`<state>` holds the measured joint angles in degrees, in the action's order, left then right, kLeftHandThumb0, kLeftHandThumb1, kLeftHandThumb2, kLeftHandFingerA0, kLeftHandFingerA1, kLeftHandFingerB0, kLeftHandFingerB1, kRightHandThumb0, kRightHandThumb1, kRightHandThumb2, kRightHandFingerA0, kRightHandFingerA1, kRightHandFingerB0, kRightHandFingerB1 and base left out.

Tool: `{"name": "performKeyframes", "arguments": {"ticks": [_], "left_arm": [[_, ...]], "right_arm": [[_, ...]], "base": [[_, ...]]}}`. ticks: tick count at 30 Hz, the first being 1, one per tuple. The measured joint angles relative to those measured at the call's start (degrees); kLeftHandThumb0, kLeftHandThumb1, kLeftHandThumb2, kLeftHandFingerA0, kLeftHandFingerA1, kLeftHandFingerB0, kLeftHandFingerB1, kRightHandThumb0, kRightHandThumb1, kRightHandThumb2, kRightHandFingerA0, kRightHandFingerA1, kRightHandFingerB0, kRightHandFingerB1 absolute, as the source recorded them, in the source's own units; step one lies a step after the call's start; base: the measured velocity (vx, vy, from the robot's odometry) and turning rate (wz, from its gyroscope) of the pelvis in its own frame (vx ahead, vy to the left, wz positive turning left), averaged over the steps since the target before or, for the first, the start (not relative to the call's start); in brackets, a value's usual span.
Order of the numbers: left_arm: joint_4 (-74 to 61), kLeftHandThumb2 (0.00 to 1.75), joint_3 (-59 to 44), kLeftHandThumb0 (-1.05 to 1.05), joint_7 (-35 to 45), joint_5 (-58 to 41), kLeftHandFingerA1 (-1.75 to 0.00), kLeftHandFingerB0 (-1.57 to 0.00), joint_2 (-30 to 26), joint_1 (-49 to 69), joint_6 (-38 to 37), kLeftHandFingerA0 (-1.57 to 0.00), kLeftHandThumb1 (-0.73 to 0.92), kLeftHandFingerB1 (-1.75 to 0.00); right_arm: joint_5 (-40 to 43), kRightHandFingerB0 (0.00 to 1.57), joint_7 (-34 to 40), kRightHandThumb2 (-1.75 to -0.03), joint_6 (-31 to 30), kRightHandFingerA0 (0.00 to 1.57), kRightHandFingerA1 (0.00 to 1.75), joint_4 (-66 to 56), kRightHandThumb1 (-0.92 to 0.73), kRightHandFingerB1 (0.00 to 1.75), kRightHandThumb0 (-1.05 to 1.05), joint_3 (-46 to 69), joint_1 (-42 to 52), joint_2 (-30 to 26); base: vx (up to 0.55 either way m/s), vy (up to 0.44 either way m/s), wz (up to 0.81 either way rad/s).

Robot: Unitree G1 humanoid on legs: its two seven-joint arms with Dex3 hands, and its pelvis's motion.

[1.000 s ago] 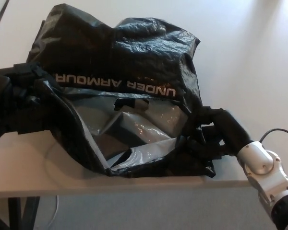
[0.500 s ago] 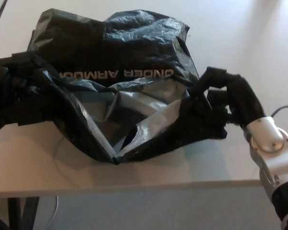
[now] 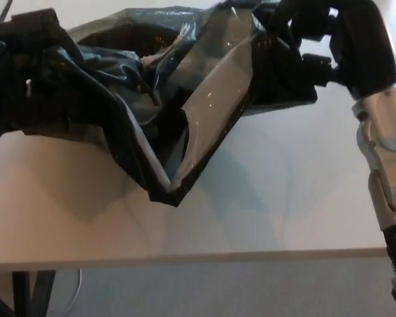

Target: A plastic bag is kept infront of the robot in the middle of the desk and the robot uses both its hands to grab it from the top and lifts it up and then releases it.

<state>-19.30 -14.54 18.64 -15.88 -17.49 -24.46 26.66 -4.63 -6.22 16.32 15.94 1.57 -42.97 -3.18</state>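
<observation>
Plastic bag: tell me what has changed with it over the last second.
Both hands have raised the plastic bag: the left robot hand and right robot hand sit higher in the picture, and the bag now hangs stretched between them with its lowest corner over the desk. Both hands keep their grip on its top edge.

Single head view, looking steeply down at the desk (image 3: 264, 218) from close range. Near desk edge crosses low in frame.

Black plastic bag (image 3: 152, 99), silvery lining
</observation>
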Motion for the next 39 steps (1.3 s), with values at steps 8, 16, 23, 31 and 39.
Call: {"name": "performKeyframes", "arguments": {"ticks": [8, 16, 23, 31, 39], "left_arm": [[-5.8, 0.59, -1.5, -0.29, -0.8, -3.4, -1.75, -0.68, 0.0, -6.6, 1.1, -1.00, 0.69, -1.75], [-12.1, 0.60, -2.8, -0.41, -2.0, -6.2, -1.74, -0.81, 0.0, -11.6, 2.0, -1.03, 0.61, -1.64], [-17.9, 0.58, -3.2, -0.37, -4.5, -9.0, -1.75, -0.70, 0.1, -15.2, 3.6, -0.96, 0.59, -1.75], [-25.5, 0.83, -4.3, -0.40, -9.0, -14.5, -1.43, -1.07, 0.2, -18.9, 4.4, -1.26, 0.37, -1.32], [-31.5, 0.83, -5.2, -0.40, -13.5, -20.8, -1.43, -1.07, 0.0, -21.3, 5.2, -1.26, 0.37, -1.32]], "right_arm": [[5.0, 0.89, -0.5, -0.84, -7.4, 1.22, 1.47, -15.6, -0.50, 1.27, -0.39, 2.5, -2.4, -1.8], [12.0, 0.85, -0.4, -0.83, -14.1, 1.21, 1.46, -27.8, -0.49, 1.26, -0.40, 4.2, -2.6, -3.5], [17.8, 0.71, 0.2, -0.60, -18.9, 0.89, 1.75, -37.8, -0.63, 1.61, -0.38, 4.8, -2.6, -4.4], [24.2, 0.95, 5.0, -0.81, -24.7, 1.18, 1.43, -53.0, -0.43, 1.30, -0.36, 3.5, -2.4, -4.1], [31.2, 0.95, 10.6, -0.81, -29.1, 1.18, 1.43, -63.9, -0.43, 1.30, -0.36, 2.3, -2.4, -4.3]], "base": [[0.00, 0.000, 0.00], [0.00, 0.000, 0.00], [0.00, 0.000, 0.00], [0.00, 0.000, 0.00], [0.00, 0.000, 0.00]]}}
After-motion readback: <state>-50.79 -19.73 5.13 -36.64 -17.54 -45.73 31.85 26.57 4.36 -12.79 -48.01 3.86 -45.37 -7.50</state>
